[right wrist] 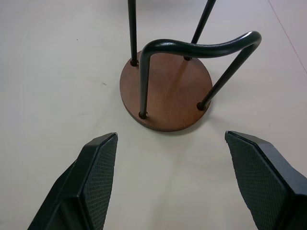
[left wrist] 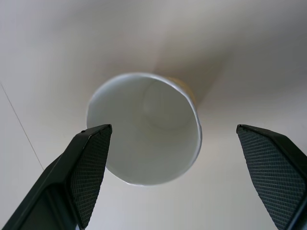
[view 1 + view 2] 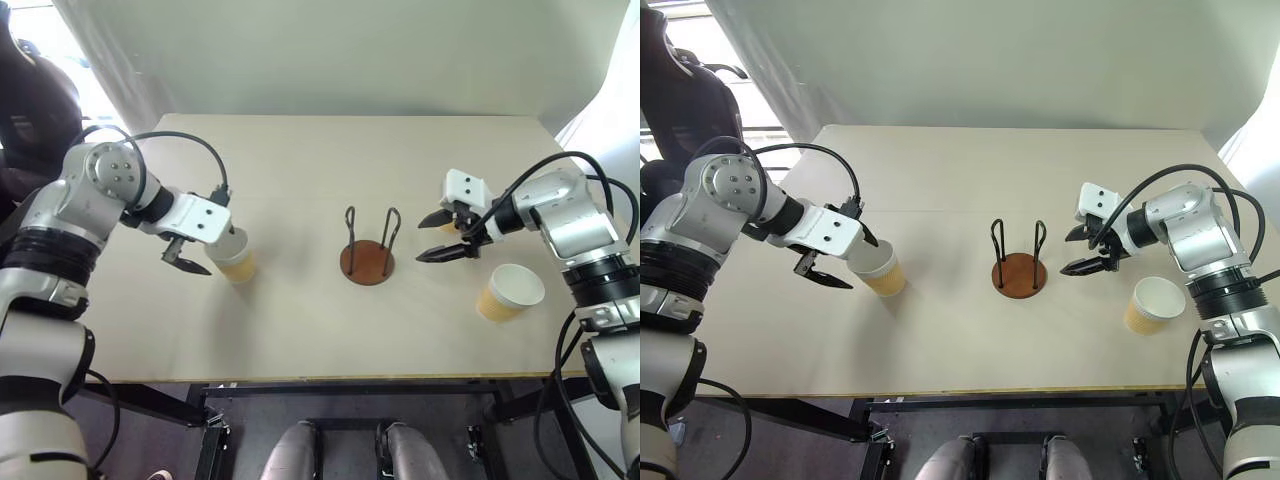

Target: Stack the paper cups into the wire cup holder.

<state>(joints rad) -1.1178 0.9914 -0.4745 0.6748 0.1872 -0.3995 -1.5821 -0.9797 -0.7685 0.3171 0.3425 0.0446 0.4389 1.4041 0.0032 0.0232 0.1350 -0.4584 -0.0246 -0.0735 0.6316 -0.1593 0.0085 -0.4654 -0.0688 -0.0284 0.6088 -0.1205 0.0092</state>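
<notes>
In the left eye view, a pale beige table [image 3: 300,180] fills the middle of the frame. At centre stands the wire cup holder [image 3: 368,250], a round reddish-brown disc with two dark upright wire loops, empty. Left of centre, a tan paper cup with a white inside [image 3: 234,255] stands upright; the left gripper [image 3: 200,258] hangs over it, fingers spread wide, one black finger on its near side, holding nothing. Right of the holder, the right gripper [image 3: 440,238] points toward it with fingers apart, empty. A second tan paper cup [image 3: 509,292] stands at the lower right, near the table's edge.

The left wrist view looks down into the first cup's white mouth, which sits between the two parted black fingers [image 2: 88,167], nearer one.

The right wrist view shows the holder's disc and loops just beyond the spread fingers [image 1: 96,182].
</notes>
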